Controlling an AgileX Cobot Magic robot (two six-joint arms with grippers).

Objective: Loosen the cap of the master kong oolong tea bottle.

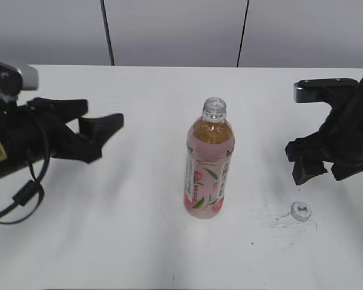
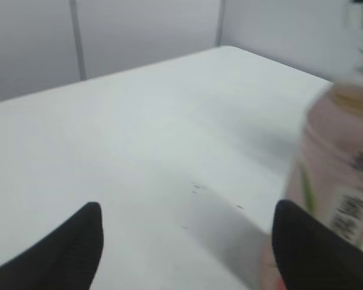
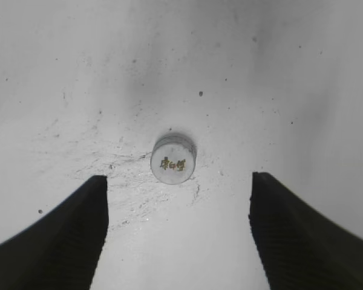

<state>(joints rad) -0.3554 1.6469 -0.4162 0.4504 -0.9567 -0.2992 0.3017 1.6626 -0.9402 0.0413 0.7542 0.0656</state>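
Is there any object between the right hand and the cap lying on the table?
Nothing visible. The cap lies alone on the table, and the right hand hangs open directly above it with only bare surface between. The bottle stands apart, toward the table's middle.

Left wrist view: we see the bottle [image 2: 336, 181] blurred, cut by the right edge (label text unreadable).

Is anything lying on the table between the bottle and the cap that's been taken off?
No. In the exterior view, only bare table with faint scuff marks separates the master kong oolong tea bottle from the cap.
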